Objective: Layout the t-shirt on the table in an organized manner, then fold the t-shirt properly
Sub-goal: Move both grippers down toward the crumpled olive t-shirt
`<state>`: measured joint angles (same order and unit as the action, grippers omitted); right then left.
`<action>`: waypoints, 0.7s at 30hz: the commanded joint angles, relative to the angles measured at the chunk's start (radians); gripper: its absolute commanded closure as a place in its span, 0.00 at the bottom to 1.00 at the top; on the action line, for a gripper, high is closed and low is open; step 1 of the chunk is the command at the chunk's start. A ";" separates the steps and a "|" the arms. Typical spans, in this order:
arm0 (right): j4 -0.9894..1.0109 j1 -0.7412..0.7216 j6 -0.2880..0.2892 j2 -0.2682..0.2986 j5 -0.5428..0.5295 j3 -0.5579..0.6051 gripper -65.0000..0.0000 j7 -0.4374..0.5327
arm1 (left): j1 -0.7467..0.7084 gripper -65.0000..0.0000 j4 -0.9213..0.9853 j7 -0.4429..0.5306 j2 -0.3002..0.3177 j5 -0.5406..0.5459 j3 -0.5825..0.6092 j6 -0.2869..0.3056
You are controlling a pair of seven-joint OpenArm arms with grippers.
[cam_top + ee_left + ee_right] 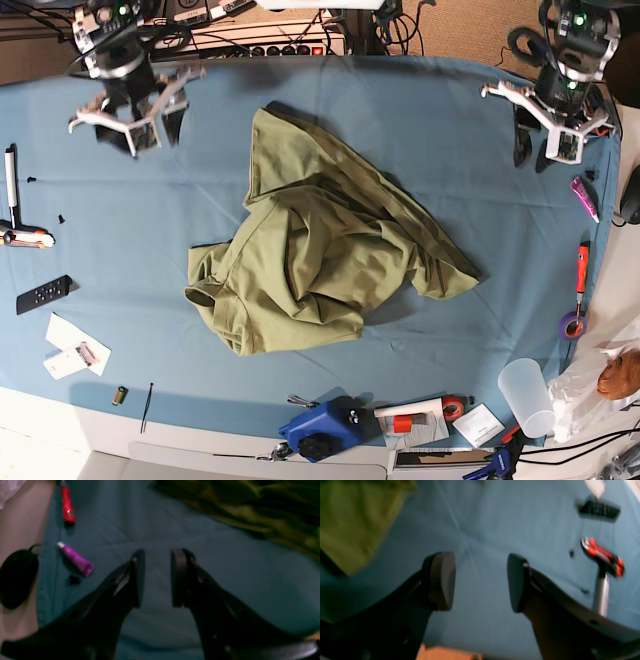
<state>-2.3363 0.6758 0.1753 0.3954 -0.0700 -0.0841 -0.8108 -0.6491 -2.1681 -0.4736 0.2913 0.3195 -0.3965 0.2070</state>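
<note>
Left wrist view: left gripper (pixel 155 577), jaws apart with nothing between them, over the blue-clothed table (pixel 150 530); olive t-shirt (pixel 262 510) at upper right, clear of the fingers; red-handled tool (pixel 67 505), purple tube (pixel 76 559) and a dark rounded object, possibly a mouse (pixel 16 577), at left. Right wrist view, blurred: right gripper (pixel 481 581), jaws spread wide and empty, above bare cloth; t-shirt at upper left; black remote (pixel 598 510) and orange-and-black tool (pixel 602 556) at right. Base view: t-shirt crumpled mid-table, both grippers well apart from it at the far corners; blue device (pixel 320 430) and clear cup (pixel 527 395) near the front edge.
</note>
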 commanded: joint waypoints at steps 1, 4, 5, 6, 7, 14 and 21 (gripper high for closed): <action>0.018 -0.014 0.019 0.009 -0.024 -0.003 0.50 0.019 | 0.010 0.71 0.013 0.020 0.008 0.002 -0.005 0.001; 0.101 -0.055 0.110 0.009 -0.093 -0.003 0.50 0.048 | 0.043 0.71 0.085 0.022 0.008 0.003 -0.005 0.001; 0.123 -0.067 0.138 0.009 -0.116 -0.003 0.50 0.053 | 0.052 0.71 0.100 0.022 0.007 0.003 -0.005 0.002; 0.142 -0.077 0.154 0.009 -0.143 -0.003 0.50 0.051 | 0.058 0.71 0.111 0.022 0.008 0.004 -0.005 0.001; 0.159 -0.085 0.159 0.009 -0.166 -0.003 0.50 0.052 | 0.065 0.71 0.118 0.022 0.007 0.005 -0.005 0.001; 0.290 -0.138 0.229 -0.058 -0.275 -0.003 0.50 0.053 | 0.097 0.71 0.123 0.022 0.007 0.007 -0.005 0.005; 0.395 -0.175 0.303 -0.155 -0.352 -0.002 0.50 0.058 | 0.106 0.71 0.123 0.023 0.008 0.007 -0.005 0.005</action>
<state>-1.9278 0.5037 0.4751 0.2359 -0.4053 -0.0841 -0.7746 -0.5404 -2.0281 -0.4770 0.2886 0.3199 -0.3958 0.2146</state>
